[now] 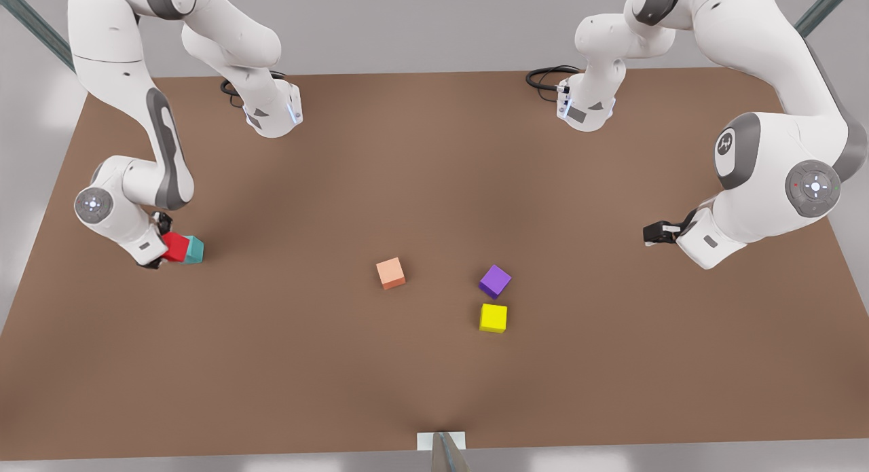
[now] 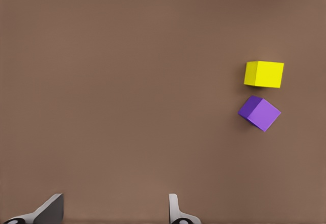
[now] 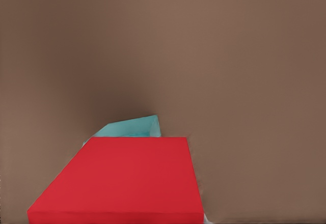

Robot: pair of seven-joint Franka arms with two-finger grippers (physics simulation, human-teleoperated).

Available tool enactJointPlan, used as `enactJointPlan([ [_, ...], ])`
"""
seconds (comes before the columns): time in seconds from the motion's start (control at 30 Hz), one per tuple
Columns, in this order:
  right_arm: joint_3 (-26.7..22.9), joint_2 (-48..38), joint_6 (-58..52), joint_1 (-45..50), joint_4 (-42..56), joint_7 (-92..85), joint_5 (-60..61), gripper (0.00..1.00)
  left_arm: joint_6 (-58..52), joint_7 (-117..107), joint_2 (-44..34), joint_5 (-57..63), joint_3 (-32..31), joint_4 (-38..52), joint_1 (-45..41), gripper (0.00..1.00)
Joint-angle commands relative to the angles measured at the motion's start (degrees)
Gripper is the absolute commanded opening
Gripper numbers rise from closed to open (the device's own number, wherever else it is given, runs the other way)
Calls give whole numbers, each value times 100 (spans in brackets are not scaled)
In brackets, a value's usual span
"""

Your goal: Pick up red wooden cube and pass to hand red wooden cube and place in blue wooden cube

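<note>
Red wooden cube (image 1: 175, 246): small, plain, bright red, held in the right gripper above the front view's left edge of the brown table, tilted w/ one corner up, close to the blue wooden cube (image 1: 195, 249). Blue one is teal/turquoise, same size, on the table on the red cube's side toward the front view's right, a bit below it. In the right wrist view the red cube (image 3: 122, 180) looms close w/ a broad flat face showing, and the teal cube (image 3: 133, 127) peeks out from behind it.
</note>
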Motion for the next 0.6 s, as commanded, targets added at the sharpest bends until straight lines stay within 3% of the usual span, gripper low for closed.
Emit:
enactJointPlan([
  [0.0, -1, 11, 121, -37, -74, 586, -9, 50, 2, -175, -7, 3, -1, 0, 0, 100],
  [0.23, -1, 73, 218, -64, -242, 630, -9, 53, 2, -184, 1, 12, -1, 0, 9, 100],
  [0.37, 8, 108, 253, -125, -286, 656, -9, 84, 2, -184, -7, 12, -1, 0, 9, 100],
  [0.57, 8, 90, 253, -125, -286, 656, 9, 84, 2, -184, 1, 12, -1, 0, 9, 100],
])
